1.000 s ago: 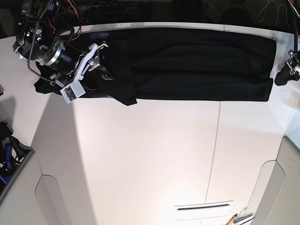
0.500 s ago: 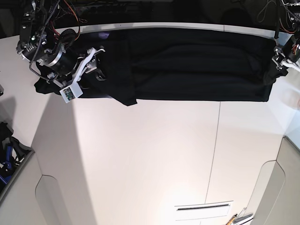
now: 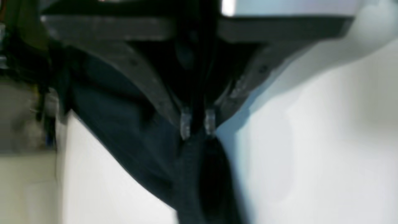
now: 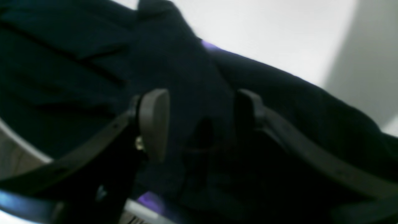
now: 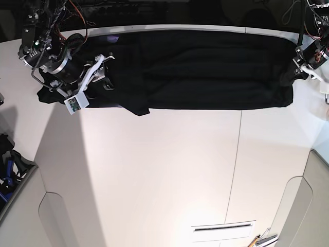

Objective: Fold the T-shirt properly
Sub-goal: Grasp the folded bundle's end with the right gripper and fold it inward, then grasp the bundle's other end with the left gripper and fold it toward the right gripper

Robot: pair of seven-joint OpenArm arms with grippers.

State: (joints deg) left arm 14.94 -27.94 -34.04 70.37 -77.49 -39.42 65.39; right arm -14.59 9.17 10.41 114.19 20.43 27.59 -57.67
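Observation:
The black T-shirt point(image 5: 205, 69) lies stretched in a long band along the table's far edge, plain side up, with a speck of purple print point(image 5: 112, 38) at its far left. My left gripper point(image 5: 291, 76) is shut on the shirt's right end. In the left wrist view its fingertips point(image 3: 185, 124) pinch dark cloth point(image 3: 192, 174) that hangs below them. My right gripper point(image 5: 104, 76) is open over the shirt's left end. In the right wrist view its pads point(image 4: 154, 121) stand apart with a bulge of black cloth point(image 4: 199, 102) between them.
The white table point(image 5: 164, 170) has a seam point(image 5: 236, 154) running front to back. A dark bin with blue items point(image 5: 7, 167) is at the left edge. A white slotted plate point(image 5: 223, 230) lies near the front edge. Cables and dark gear point(image 5: 128, 10) sit behind the table.
My left gripper has come in from the right edge, closed on the shirt's right end and pulled it a little leftward. My right gripper has drawn back slightly to the left over the shirt.

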